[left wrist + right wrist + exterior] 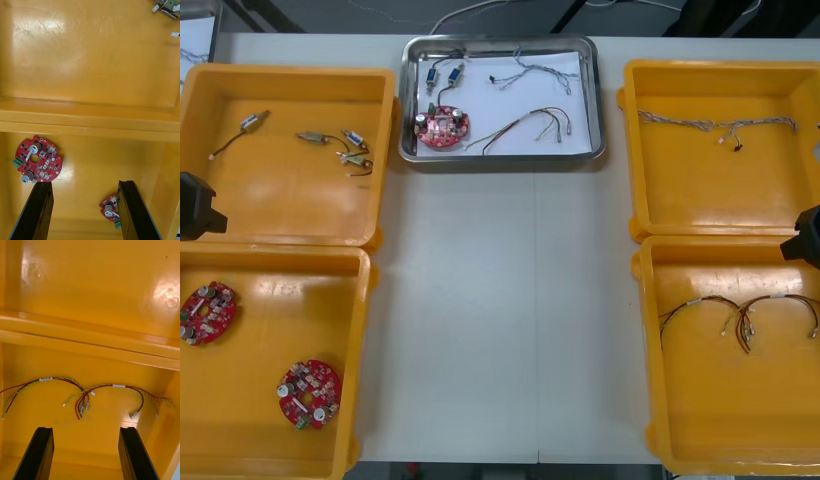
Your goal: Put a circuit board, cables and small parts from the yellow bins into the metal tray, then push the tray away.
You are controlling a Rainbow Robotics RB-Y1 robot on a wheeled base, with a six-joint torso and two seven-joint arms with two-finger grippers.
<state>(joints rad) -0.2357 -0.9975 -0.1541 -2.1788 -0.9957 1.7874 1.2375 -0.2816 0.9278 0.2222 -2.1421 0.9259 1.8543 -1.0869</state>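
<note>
Black fingers on both grippers are spread wide, nothing between them. The left gripper (pixel 85 183) hangs over the near left bin (pixel 93 161), with one board (pixel 36 160) just past one finger and a second board (pixel 110 210) right against the other finger. The right gripper (pixel 87 429) sits over the near right bin (pixel 105 416), with red and yellow cables (pixel 93 393) just ahead of its fingers. Way off from both, the tray (pixel 500 157) already holds a tray board (pixel 442 125), tray cables (pixel 525 125) and small parts (pixel 442 75).

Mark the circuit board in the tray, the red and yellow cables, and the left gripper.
circuit board (pixel 442 125), front view, board's centre.
red and yellow cables (pixel 84 393), right wrist view, where the two meet.
left gripper (pixel 84 183), left wrist view, midway between open fingertips.
</note>
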